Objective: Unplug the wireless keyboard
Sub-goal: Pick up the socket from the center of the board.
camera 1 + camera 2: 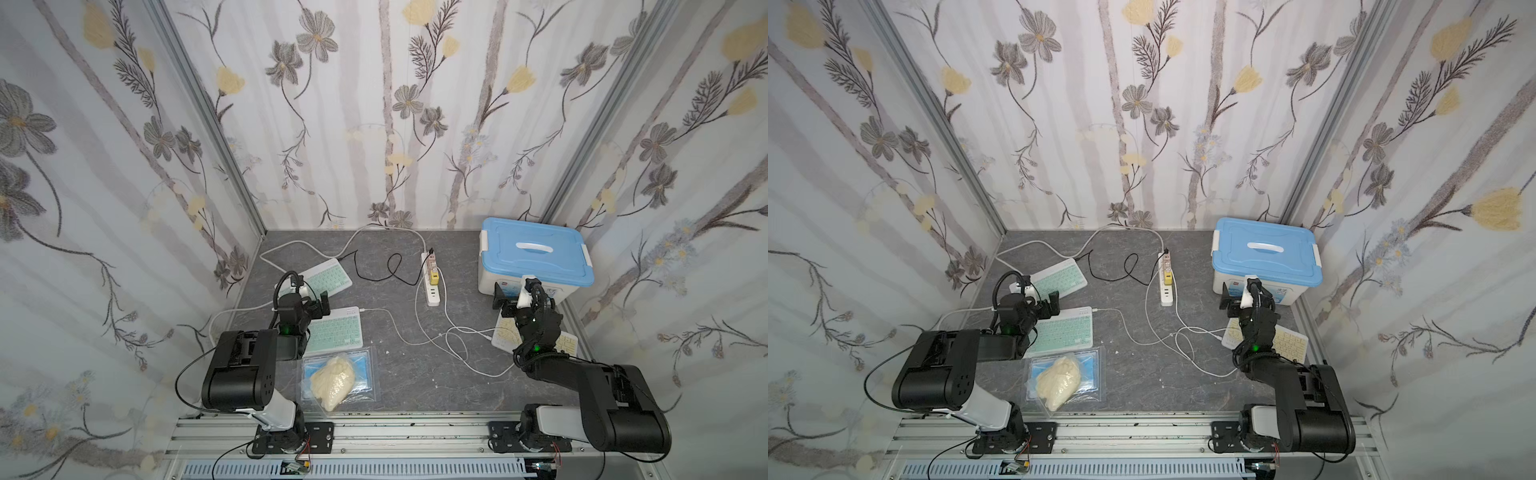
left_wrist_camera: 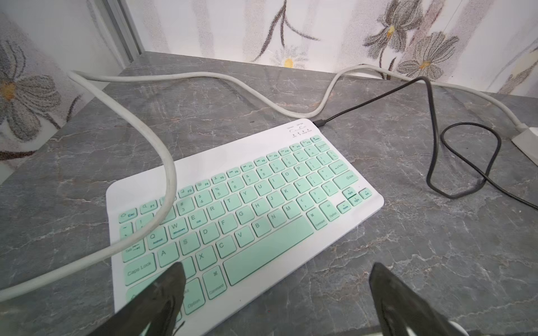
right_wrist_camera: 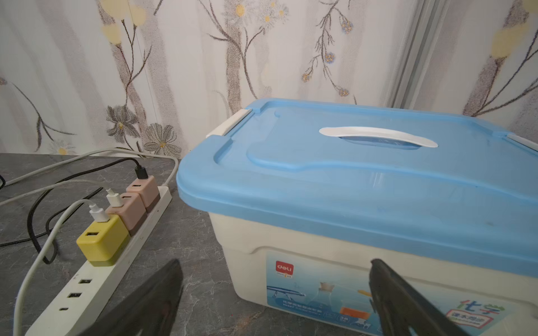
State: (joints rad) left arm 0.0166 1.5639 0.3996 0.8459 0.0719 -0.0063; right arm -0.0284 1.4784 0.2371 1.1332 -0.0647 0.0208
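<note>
1. Smooth grey surface (image 1: 395,386) with pale marble veining, boxed in by floral-papered walls.
2. Wireless keyboard (image 1: 328,277), left of centre in both top views: slim flat rectangle with rounded corners, glossy white frame and matte mint-green keys, lying at an angle on the surface.
3. Thin black cable (image 2: 436,131) plugged into its back corner, looping across the surface to the power strip (image 1: 432,278) at centre.
4. Thick white cord (image 2: 171,174) crossing over the Esc-side keys in the left wrist view, partly in the way.
5. Second mint keyboard (image 1: 338,332) just below it in the top views, fed by a thin white cable (image 1: 395,328).
6. On the long white strip, three cube chargers: two dusty pink (image 3: 131,212), one mustard yellow (image 3: 102,241), each with a plug inserted.
7. Left gripper (image 2: 278,272): dark jaws spread wide, empty, hovering above the wireless keyboard's near edge.
8. Right gripper (image 3: 275,266): also wide open, holding nothing, facing the storage box (image 3: 349,180) with glossy blue lid and white handle, upper right of the surface.
9. Pale yellow keyboard (image 1: 567,343) half hidden under the right arm.
10. Crinkly clear bag (image 1: 336,378) with blue and cream contents, lower left of centre.
</note>
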